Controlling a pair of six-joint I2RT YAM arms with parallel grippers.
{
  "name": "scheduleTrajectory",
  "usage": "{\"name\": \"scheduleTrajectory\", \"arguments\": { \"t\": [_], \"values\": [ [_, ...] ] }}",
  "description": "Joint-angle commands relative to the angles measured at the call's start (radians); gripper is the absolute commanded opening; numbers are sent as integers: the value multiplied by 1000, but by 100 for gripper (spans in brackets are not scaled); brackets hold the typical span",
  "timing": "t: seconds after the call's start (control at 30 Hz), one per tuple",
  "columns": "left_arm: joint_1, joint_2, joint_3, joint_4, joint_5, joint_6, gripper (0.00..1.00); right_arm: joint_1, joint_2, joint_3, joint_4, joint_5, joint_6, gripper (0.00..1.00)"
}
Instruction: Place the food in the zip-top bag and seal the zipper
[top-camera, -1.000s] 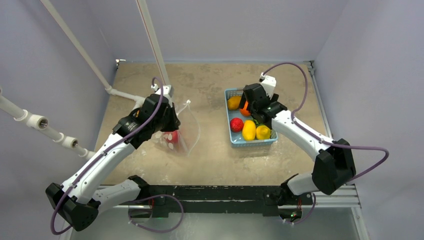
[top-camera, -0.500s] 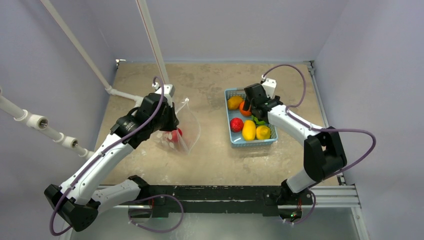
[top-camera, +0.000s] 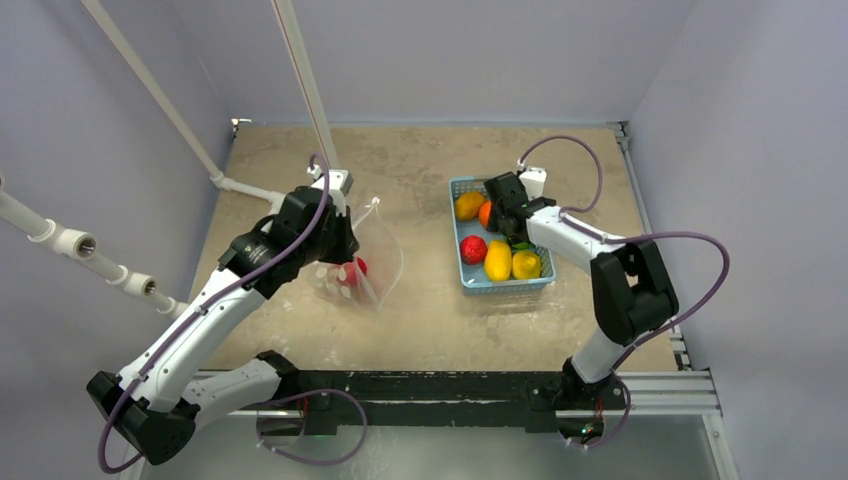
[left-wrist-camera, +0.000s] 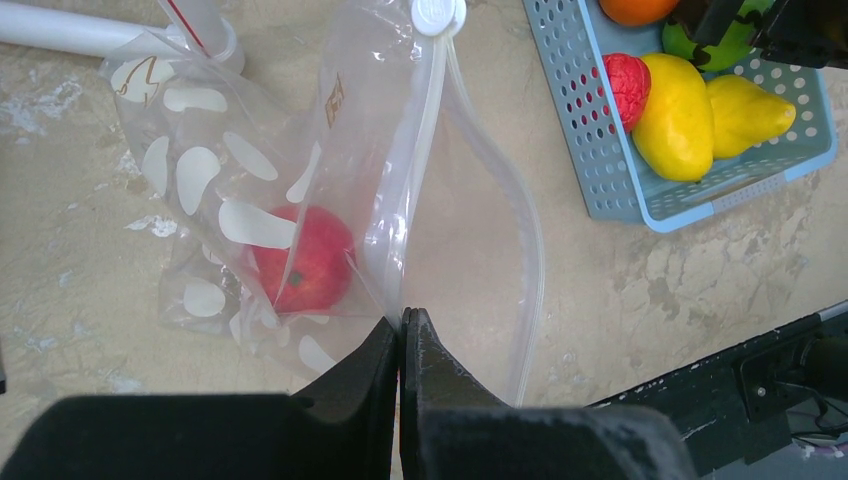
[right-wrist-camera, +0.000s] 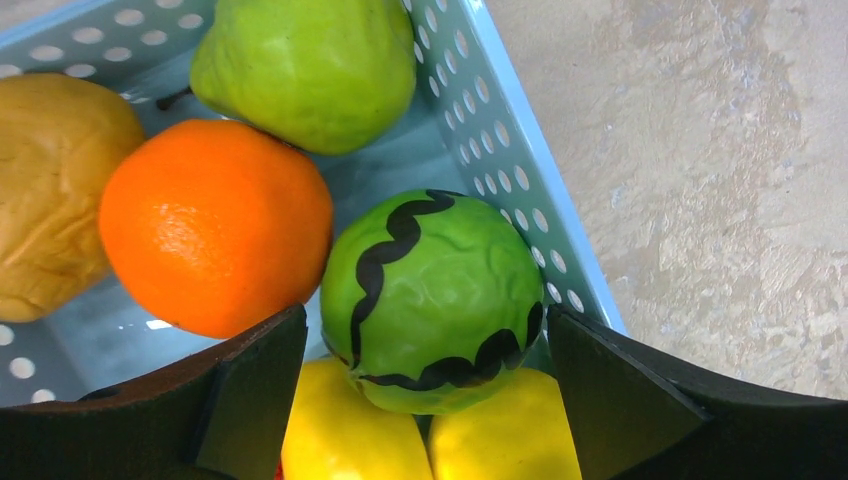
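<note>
our left gripper is pinched together on the bag at its mouth, where the zipper runs into the jaws. the mouth gapes, and one red fruit lies inside. a small brown mark on the bag is too small to read. our right gripper stands wide apart astride a striped green fruit in the basket, beside an orange and yellow fruits.

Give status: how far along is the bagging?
Done: one red fruit inside the bag. In hand: the left gripper pinches the bag's mouth edge; the right gripper, open, straddles a striped green fruit in the basket. Left: every fruit there, then closing the zipper.
</note>
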Motion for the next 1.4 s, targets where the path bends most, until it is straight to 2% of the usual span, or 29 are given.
{"name": "scheduleTrajectory", "arguments": {
  "t": [0.0, 0.13, 0.23, 0.43, 0.6, 0.73, 1.13, 1.37],
  "values": [
    [1, -17, 20, 19, 23, 19, 0, -11, 31, 13, -6, 45, 8, 91],
    [1, -15, 17, 21, 20, 21, 0, -14, 58, 12, -4, 51, 9, 87],
    [1, -12, 15, 23, 17, 20, 0, -15, 55, 11, -3, 54, 10, 77],
    [1, 0, 16, 31, 18, 11, 0, -16, 15, 14, 8, 29, 2, 50],
    [1, 12, 26, 31, 22, -3, 0, -16, -33, 41, 9, -8, -17, 34],
    [1, 17, 28, 28, 11, -17, 0, -14, -77, 81, 11, -22, -51, 26],
    [1, 23, 5, 43, -16, -98, 0, 26, -204, 136, 96, -297, -208, 17],
    [1, 28, 6, 37, -45, -137, 0, 96, -277, 137, 172, -491, -296, 17]
  ]
}}
